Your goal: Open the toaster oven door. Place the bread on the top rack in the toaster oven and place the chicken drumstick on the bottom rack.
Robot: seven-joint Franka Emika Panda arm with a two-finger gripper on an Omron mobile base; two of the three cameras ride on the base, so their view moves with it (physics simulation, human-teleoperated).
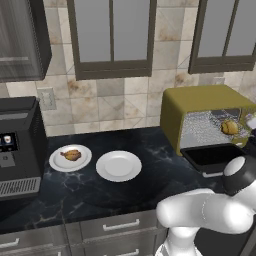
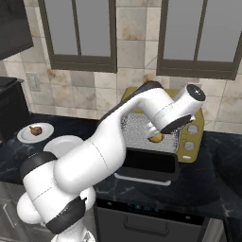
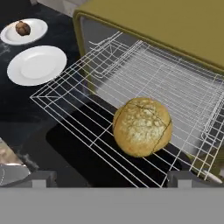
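Your hand (image 3: 111, 177) is spread wide, empty, fingertips either side of the bread (image 3: 142, 127) and clear of it. Bread sits on the top rack (image 3: 87, 94), which is pulled out over the toaster oven door (image 1: 212, 157). Door is dropped open, flat in front of the toaster oven (image 1: 200, 102). Bottom rack: can't make it out. Chicken drumstick (image 1: 72, 155) lies on the left plate (image 1: 57, 162) on the worktop (image 1: 75, 192), well apart from the oven. Second plate (image 1: 118, 166) sits just beside it. Coffee machine (image 1: 17, 145) at far left.
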